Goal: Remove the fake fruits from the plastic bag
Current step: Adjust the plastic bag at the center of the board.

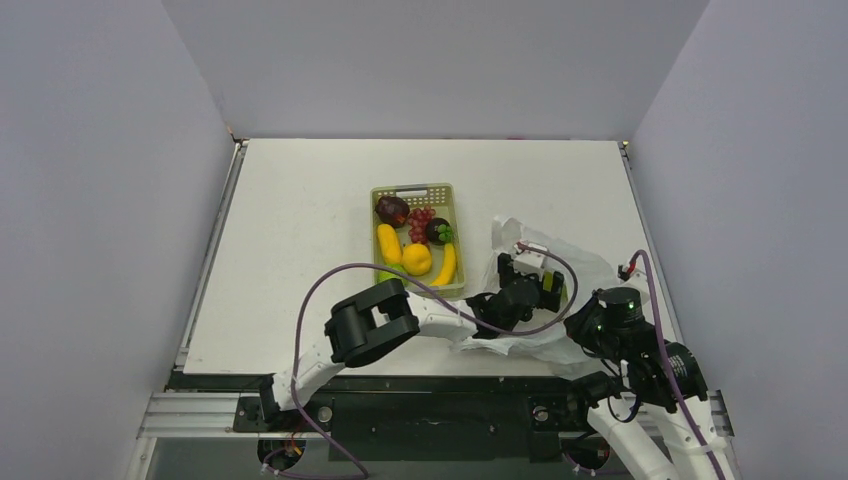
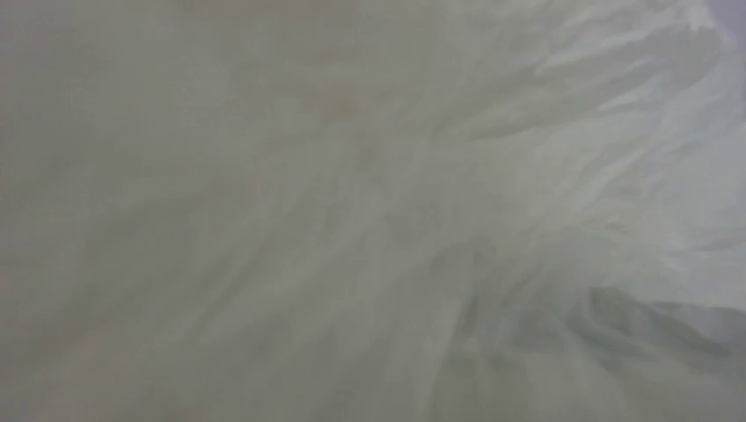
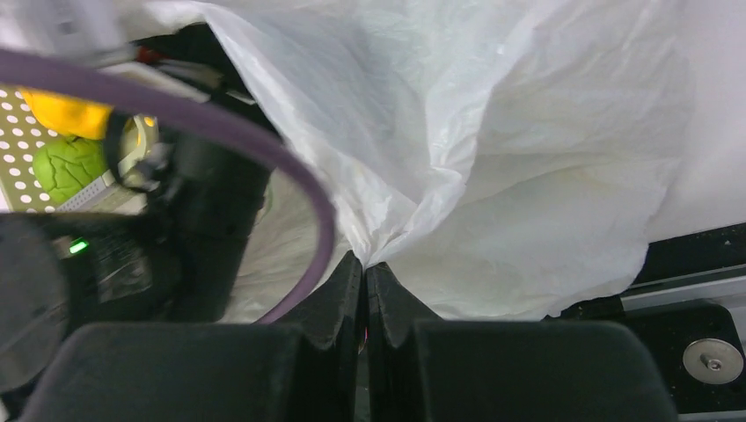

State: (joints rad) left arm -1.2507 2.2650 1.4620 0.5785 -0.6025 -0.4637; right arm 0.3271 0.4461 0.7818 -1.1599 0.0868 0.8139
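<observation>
Pins the plastic bag (image 1: 592,268), at the table's (image 1: 300,220) right front, between closed fingers (image 3: 334,303) of the right gripper (image 3: 363,264), buries the left gripper (image 1: 528,282) inside it with its opening impossible to tell, with several fake fruits (image 1: 415,247) already in the basket (image 1: 412,188).

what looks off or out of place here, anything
Nothing is spilled or broken. One oddity: the bag lies crumpled at the near right of the table with the left gripper pushed into it, so the left wrist view shows only white plastic. The right gripper is shut on a fold of it.

One bag (image 1: 583,263), one basket (image 1: 412,188)
</observation>
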